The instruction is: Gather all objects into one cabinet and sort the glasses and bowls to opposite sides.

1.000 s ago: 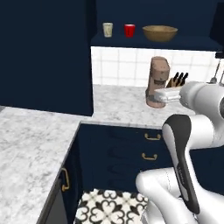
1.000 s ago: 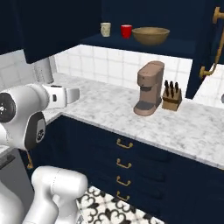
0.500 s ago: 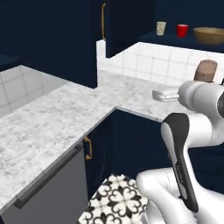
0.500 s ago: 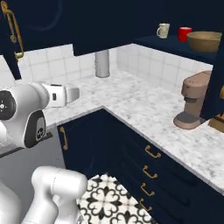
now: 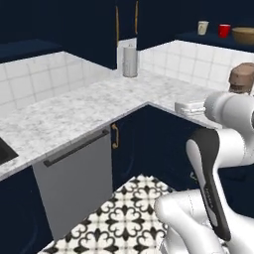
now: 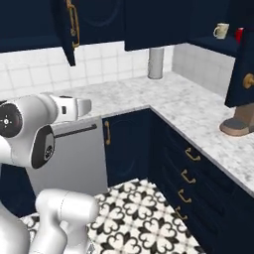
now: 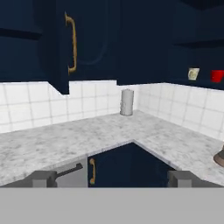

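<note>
On the navy shelf of the open wall cabinet [image 5: 211, 37] stand a beige mottled cup [image 5: 202, 27], a red cup [image 5: 224, 30] and the brown wooden bowl [image 5: 244, 34], far right at the frame edge. The right base view shows the beige cup [image 6: 221, 31] and a sliver of the red cup [image 6: 240, 34] beside an open navy door [image 6: 240, 59]. In the hand view both cups, beige [image 7: 193, 74] and red [image 7: 216, 76], are far off at the right. My gripper [image 7: 111, 179] is open and holds nothing, well short of the counter; it juts from the arm [image 5: 184, 106] [image 6: 83, 104].
A tall grey cylinder [image 5: 130, 60] stands in the counter's corner. The brown coffee machine [image 6: 242, 124] sits on the right counter run. Another wall cabinet door [image 7: 65, 43] with a brass handle hangs open at the upper left. Below are a dishwasher front [image 5: 74, 181] and navy drawers [image 6: 193, 173].
The whole picture has swung: the base has turned left, so the shelf with the cups and bowl now sits far right and the corner counter is ahead. The gripper stays open.
</note>
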Motion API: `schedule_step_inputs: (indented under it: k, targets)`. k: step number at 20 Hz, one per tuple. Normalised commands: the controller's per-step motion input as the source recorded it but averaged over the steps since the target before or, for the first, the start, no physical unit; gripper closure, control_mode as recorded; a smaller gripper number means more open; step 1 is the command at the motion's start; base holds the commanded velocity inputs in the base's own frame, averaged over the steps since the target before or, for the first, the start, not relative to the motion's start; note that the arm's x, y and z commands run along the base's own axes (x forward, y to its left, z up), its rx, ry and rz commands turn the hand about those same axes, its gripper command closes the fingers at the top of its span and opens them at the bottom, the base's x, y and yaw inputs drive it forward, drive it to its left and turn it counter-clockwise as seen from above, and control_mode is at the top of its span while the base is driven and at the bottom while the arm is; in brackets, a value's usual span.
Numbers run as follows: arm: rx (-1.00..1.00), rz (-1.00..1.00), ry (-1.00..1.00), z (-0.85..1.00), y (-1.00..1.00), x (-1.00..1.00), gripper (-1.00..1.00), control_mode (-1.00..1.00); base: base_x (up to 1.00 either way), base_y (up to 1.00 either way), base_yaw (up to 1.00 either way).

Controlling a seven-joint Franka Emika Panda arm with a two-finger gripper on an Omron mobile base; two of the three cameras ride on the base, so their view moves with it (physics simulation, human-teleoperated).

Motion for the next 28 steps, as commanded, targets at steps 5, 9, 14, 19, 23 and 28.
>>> schedule_step_inputs:
  k: [5, 9, 14, 19, 23, 28]
  targets:
    - [0.0, 0.0, 0.0, 0.0, 0.0, 0.0, -1.0, 1.0, -0.57, 0.71, 0.34]
    - [0.0, 0.0, 0.0, 0.0, 0.0, 0.0, -1.0, 1.0, -0.15, 0.82, 0.4]
    - [0.0, 0.0, 0.0, 0.0, 0.0, 0.0, -1.0, 1.0, 0.69, 0.16, 0.5]
    - [0.0, 0.0, 0.0, 0.0, 0.0, 0.0, -1.0, 1.0, 0.91, 0.11, 0.59]
    - [0.0, 0.0, 0.0, 0.0, 0.0, 0.0, -1.0, 1.0, 0.8, -0.16, 0.29]
    - [0.0, 0.0, 0.0, 0.0, 0.0, 0.0, -1.0, 1.0, 0.71, -0.15, 0.11]
